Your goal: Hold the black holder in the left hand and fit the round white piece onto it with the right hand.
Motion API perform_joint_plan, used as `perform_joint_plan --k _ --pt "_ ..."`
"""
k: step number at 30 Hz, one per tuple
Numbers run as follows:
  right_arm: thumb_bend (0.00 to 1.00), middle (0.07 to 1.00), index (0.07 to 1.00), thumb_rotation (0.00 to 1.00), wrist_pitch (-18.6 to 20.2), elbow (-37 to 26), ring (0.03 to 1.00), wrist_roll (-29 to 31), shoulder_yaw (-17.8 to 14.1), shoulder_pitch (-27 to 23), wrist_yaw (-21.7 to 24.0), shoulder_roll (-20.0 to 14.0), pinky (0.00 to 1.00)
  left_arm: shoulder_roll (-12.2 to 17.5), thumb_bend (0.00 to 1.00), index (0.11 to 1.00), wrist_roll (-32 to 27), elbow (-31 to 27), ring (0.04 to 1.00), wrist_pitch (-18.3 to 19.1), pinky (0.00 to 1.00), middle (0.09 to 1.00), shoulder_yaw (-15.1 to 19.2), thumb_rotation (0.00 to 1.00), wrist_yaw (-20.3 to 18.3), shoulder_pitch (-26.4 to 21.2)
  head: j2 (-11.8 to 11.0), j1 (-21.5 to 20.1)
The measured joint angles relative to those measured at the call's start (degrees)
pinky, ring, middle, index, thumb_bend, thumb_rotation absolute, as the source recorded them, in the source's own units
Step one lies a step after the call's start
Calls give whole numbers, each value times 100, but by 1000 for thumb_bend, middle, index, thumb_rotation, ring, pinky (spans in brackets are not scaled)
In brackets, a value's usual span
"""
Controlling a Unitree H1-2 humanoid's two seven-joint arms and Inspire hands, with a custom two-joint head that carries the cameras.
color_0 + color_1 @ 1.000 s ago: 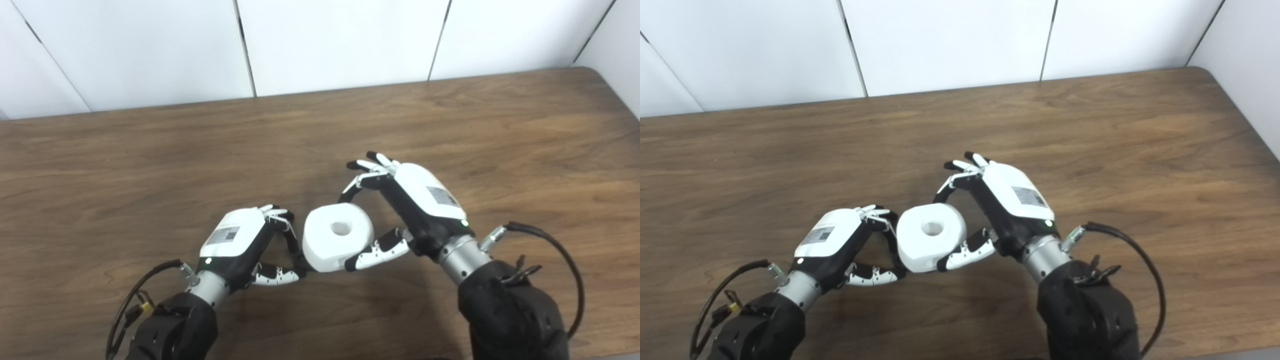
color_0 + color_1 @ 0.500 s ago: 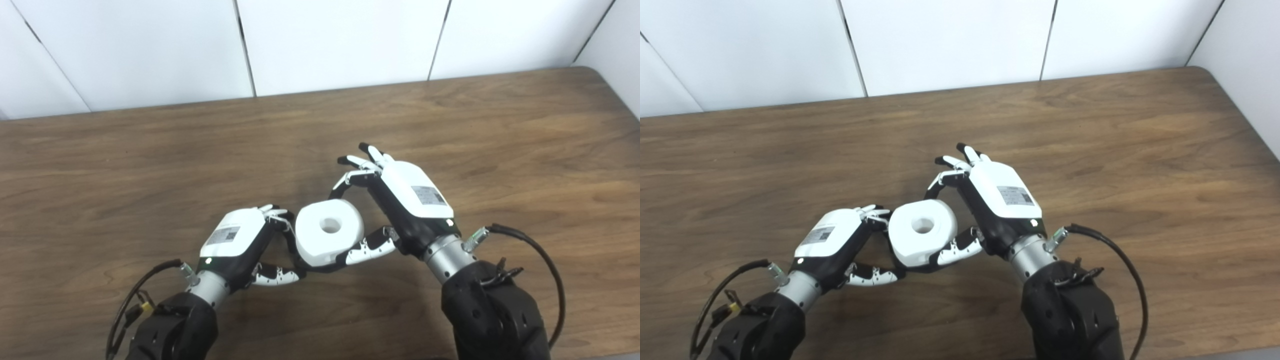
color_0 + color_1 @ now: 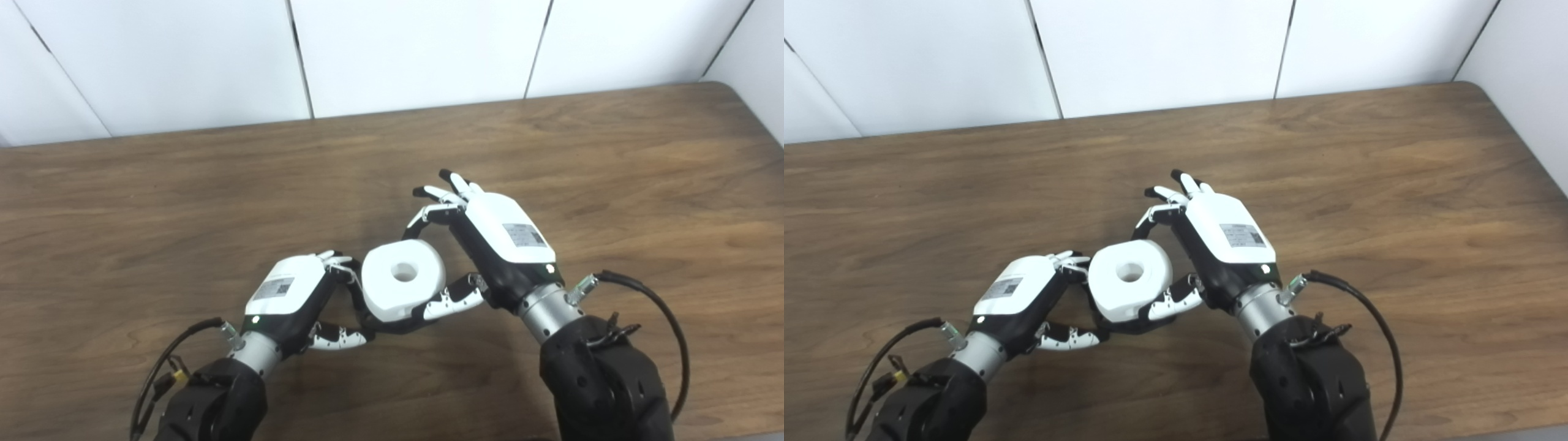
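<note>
The round white piece (image 3: 401, 278) with a hole in its top sits between my two hands near the table's front middle. My right hand (image 3: 490, 245) is shut on it, thumb under its near side and one finger curled over its far side. Beneath the piece a black holder (image 3: 383, 323) shows only as a dark base edge. My left hand (image 3: 294, 297) is shut on that holder, thumb along its front and fingers against the piece's left side. Whether the piece is seated on the holder is hidden. The right eye view shows the same piece (image 3: 1130, 278).
The brown wooden table (image 3: 184, 184) stretches wide to the left, right and back. White wall panels (image 3: 416, 49) rise behind its far edge. Cables trail from both wrists near the front edge.
My right hand has carried the white piece leftward, up against my left hand and over the black holder. The left hand has stayed in place.
</note>
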Motion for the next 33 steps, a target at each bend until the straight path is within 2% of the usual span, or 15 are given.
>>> perform_joint_plan --k 15,33 --pt "519 881 485 137 1 -21 995 -26 -36 -13 327 -50 1000 -36 518 489 101 -39 927 161 919 848 -76 50 -10 -8 53 9" --pt "519 874 485 136 -126 40 995 -26 -23 17 164 -89 1000 -50 518 488 116 -44 926 172 913 845 -83 50 -19 -12 62 0"
